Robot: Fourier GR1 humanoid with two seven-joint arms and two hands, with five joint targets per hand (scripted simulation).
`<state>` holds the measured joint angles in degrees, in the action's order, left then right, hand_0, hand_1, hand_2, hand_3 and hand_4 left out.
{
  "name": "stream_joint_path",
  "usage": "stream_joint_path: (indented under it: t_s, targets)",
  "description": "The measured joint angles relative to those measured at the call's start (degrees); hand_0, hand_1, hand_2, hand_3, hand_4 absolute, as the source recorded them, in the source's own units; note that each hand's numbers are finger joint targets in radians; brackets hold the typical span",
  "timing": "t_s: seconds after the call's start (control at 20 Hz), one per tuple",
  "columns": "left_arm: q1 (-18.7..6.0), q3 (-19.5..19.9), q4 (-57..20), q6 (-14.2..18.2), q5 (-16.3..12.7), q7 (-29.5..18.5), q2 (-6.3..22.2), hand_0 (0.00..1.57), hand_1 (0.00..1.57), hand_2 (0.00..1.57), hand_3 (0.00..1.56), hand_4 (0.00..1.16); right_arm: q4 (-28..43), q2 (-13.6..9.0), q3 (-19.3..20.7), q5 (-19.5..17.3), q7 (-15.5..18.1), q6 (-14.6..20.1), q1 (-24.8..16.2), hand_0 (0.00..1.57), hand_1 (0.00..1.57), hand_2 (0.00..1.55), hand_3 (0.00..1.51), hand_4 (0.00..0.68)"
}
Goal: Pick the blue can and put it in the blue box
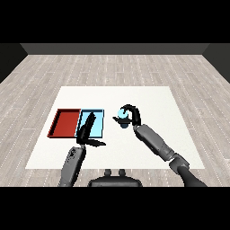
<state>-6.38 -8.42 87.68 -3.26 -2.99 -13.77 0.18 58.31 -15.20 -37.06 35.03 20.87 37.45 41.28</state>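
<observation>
Now right robot hand (131,113) curled round cylindrical blue can (123,120)

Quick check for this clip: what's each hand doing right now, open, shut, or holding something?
Left hand: open, fingers straight, holding nothing, over the blue tray.
Right hand: shut on the blue can, fingers curled round it, right of the tray.

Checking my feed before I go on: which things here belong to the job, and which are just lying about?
Job:
blue can, held in the right robot hand
light blue tray, the target

Lying about:
red tray
left robot hand, open over the light blue tray, holding nothing
</observation>
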Motion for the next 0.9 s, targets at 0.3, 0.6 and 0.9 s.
stream_joint_path:
  t_s: [0.3,0.6,0.9]
  targets:
    - [-1.5,-4.5,-2.5,3.5,-1.5,0.5,-0.1,0.0,0.0,0.0,0.0,0.0,13.5,-5.8,-0.4,-5.5,-7.0,2.0,-5.5,1.44,1.44,1.45,1.4,0.611]
    - [-3.6,-7.1,-5.5,5.4,-3.4,1.9,-0.2,0.0,0.0,0.0,0.0,0.0,17.4,-4.7,2.0,-11.4,-10.1,-0.2,-8.5,1.47,1.47,1.46,1.4,0.614]
    - [-5.7,-10.8,-7.3,9.9,-4.9,2.8,-0.2,0.0,0.0,0.0,0.0,0.0,21.1,-2.6,4.2,-17.7,-15.0,-2.1,-9.9,1.49,1.49,1.47,1.4,0.606]
